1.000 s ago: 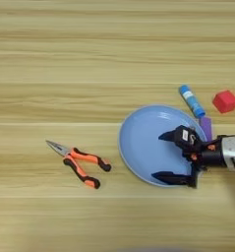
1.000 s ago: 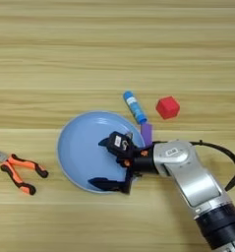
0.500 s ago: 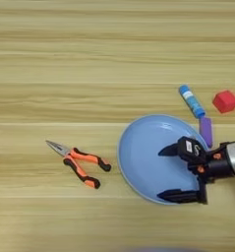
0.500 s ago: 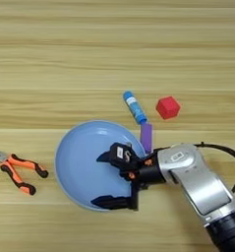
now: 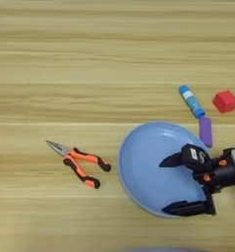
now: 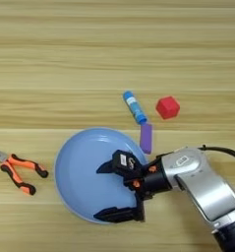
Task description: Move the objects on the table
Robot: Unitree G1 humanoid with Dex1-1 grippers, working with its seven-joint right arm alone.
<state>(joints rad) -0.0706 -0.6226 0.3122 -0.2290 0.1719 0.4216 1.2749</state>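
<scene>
A large light-blue plate (image 5: 138, 162) lies on the table (image 5: 65, 59) at the near right. My right gripper (image 5: 162, 188) is open over the plate's right half. One black finger reaches toward the plate's middle and the other lies along its near rim. Just past the plate's far right rim lies a purple bar (image 5: 205, 131). Beyond it are a blue glue stick (image 5: 191, 101) and a red cube (image 5: 225, 101). Orange-and-black pliers (image 5: 77, 164) lie left of the plate.
My silver forearm (image 6: 202, 179) comes in from the near right corner, with a black cable (image 6: 222, 150) arching beside it. Bare wood fills the far half and the left side of the table.
The plate has slid toward the near edge together with my gripper, away from the purple bar and glue stick. The pliers, cube, bar and glue stick have stayed put.
</scene>
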